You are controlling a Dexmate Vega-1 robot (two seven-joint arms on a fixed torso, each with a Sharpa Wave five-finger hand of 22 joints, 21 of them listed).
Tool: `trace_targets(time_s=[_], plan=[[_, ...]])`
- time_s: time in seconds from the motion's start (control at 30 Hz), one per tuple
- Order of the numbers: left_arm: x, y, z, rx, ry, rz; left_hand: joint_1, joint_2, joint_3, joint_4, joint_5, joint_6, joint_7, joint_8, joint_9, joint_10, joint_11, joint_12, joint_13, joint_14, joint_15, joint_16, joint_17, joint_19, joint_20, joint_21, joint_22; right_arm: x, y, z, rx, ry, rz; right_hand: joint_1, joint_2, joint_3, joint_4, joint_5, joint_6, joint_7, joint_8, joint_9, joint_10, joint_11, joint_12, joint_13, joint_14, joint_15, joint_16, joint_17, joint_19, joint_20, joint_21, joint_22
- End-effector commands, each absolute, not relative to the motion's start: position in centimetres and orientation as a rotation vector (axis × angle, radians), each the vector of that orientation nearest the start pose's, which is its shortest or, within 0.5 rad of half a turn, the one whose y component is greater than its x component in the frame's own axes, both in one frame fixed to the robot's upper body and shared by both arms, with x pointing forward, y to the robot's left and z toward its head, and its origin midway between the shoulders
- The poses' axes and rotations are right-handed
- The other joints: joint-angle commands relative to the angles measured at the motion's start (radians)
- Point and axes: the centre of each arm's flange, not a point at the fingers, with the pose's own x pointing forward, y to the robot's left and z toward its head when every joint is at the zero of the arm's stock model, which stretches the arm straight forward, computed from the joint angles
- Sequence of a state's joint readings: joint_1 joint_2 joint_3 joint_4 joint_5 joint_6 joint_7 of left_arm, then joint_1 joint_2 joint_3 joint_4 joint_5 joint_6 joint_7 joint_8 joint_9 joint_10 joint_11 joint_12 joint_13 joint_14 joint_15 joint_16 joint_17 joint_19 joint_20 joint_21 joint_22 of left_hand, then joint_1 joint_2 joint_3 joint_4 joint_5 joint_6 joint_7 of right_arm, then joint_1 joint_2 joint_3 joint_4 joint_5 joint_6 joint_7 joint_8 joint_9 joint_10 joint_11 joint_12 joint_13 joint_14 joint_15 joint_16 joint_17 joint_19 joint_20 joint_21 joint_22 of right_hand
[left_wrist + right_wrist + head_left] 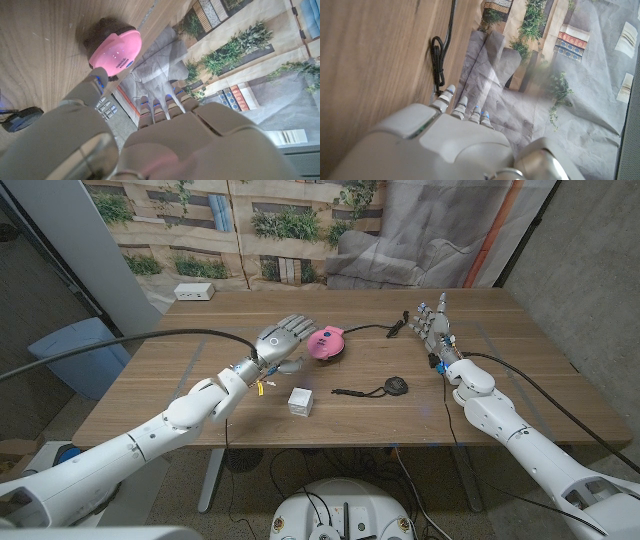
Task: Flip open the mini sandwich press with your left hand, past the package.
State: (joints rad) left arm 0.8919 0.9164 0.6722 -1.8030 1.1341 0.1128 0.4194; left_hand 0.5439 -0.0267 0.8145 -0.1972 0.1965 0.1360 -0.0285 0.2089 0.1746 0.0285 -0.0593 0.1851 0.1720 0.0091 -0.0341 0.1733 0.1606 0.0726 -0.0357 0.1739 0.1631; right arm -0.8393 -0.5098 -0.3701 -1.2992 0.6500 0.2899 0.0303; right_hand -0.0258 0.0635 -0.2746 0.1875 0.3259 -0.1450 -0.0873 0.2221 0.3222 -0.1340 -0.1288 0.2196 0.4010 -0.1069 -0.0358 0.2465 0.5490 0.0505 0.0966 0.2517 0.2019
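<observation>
Fingers of the left hand (283,340) are spread and hold nothing, just beside the closed pink sandwich press (326,344). A small white package (299,401) sits nearer the table's (200,375) front edge. Well apart, the right hand (434,325) stands with fingers apart, holding nothing.

A staged test space: a printed garden-wall backdrop (250,220) and grey sheet (440,230) hang behind the wooden table (200,370).

On the wooden counter (200,380) the round pink mini sandwich press (326,344) sits near the middle. The left robot hand (281,341) is just beside it on its left. The small white box-shaped package (299,401) lies nearer the robot. A black stopwatch with a cord (393,386) lies right of the package, and the right robot hand (432,326) stands further right.
</observation>
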Motion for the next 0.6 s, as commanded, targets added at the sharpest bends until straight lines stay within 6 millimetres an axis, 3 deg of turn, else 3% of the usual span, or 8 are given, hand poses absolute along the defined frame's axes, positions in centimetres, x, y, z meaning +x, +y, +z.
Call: trace_targets(time_s=[0.03, 0.6], plan=[[55.5, 20.8, -5.0, 1.903, -1.182, 0.319, 0.018, -0.008, 0.008, 0.001, 0.006, 0.018, 0.001, 0.008, 0.003, 0.007, -0.002, 0.005, 0.003, 0.009, -0.011, 0.007, 0.006, 0.012, -0.008, 0.008, -0.001, 65.3, -29.0, -2.7, 0.042, -0.594, 0.207, 0.003, 0.090, -0.007, 0.002, 0.007, -0.006, 0.000, 0.004, 0.005, -0.006, 0.004, 0.005, 0.005, -0.009, -0.021, 0.003, 0.004, 0.001, 0.007, 0.004, 0.004], [57.0, 20.9, -6.8, 1.824, -1.193, 0.291, 0.076, -0.043, 0.004, 0.002, -0.003, 0.063, 0.006, 0.021, 0.002, 0.051, -0.004, 0.009, 0.003, 0.044, -0.023, 0.008, 0.005, 0.049, -0.012, 0.013, -0.001, 65.3, -29.0, -2.7, 0.042, -0.594, 0.207, 0.003, 0.090, -0.007, 0.002, 0.007, -0.006, 0.000, 0.004, 0.005, -0.005, 0.003, 0.006, 0.005, -0.008, -0.021, 0.003, 0.004, 0.000, 0.007, 0.004, 0.004]])
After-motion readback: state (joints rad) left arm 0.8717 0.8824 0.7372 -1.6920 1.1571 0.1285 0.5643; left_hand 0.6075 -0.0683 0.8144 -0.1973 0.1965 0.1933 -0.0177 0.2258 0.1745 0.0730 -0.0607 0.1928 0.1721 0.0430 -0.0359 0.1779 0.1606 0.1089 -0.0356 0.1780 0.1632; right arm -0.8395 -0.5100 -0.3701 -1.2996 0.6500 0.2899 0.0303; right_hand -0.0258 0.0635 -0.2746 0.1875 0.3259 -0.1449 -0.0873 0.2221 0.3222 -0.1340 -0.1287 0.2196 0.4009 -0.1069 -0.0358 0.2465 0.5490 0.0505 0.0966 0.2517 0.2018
